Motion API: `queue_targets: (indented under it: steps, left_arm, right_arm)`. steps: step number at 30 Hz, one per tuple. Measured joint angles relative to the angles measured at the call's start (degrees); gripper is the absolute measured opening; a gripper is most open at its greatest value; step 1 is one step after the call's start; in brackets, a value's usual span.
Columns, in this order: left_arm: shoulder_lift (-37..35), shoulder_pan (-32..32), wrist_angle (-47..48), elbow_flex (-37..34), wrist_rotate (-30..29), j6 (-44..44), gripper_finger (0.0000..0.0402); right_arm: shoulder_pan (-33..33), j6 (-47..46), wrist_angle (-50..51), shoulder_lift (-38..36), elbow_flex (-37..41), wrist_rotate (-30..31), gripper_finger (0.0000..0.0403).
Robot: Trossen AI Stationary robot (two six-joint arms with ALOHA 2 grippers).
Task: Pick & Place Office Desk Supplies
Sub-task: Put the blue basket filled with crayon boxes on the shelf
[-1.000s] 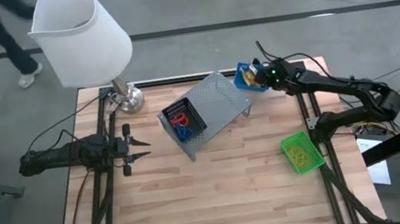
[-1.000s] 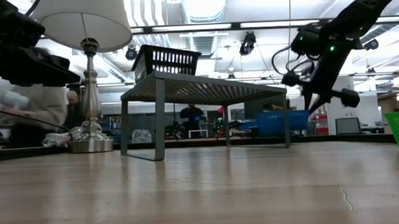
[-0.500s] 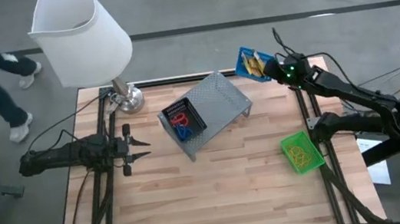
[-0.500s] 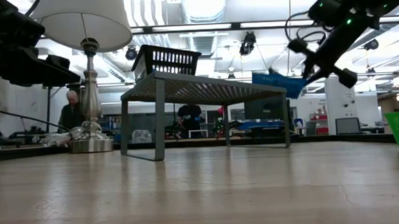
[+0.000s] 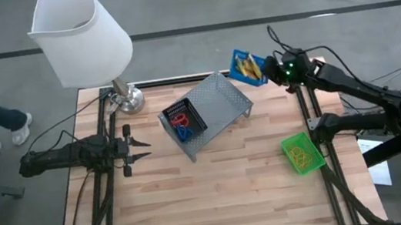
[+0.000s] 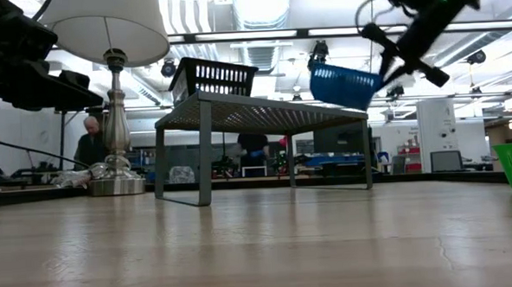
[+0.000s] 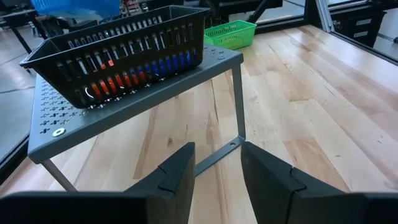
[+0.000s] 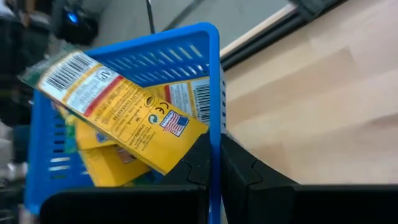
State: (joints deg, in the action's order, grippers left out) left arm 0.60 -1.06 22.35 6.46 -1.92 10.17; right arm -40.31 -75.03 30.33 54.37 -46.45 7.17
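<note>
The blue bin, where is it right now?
The blue bin hangs in the air in the right gripper, tilted, at the table's far right edge just beyond the grey metal shelf.

bin on shelf | lamp left | second bin right

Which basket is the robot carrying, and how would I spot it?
Find the grey metal shelf mid-table; past its far right corner, the right gripper holds a blue bin aloft. Unlike the black bin and green bin, it is tilted, holding yellow packets.
</note>
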Motion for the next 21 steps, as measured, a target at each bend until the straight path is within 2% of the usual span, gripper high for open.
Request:
queue_targets:
  steps: [4,10,14,21]
  left_arm:
    - [0.0,0.02,0.0,0.0,-0.01,0.0,0.0133]
    - [0.0,0.0,0.0,0.0,0.01,0.0,0.0133]
    - [0.0,0.0,0.0,0.0,0.01,0.02,0.0133]
    - [0.0,0.01,0.0,0.0,0.0,0.01,0.0133]
  right_arm:
    - [5.36,0.01,7.76,3.89,-7.67,3.19,0.0012]
    - [9.69,3.63,21.33,10.76,-19.42,3.26,0.0012]
    - [10.82,13.99,26.69,14.51,-26.5,1.57,0.0012]
    - [12.11,35.98,26.91,19.13,-36.69,-6.13,0.0012]
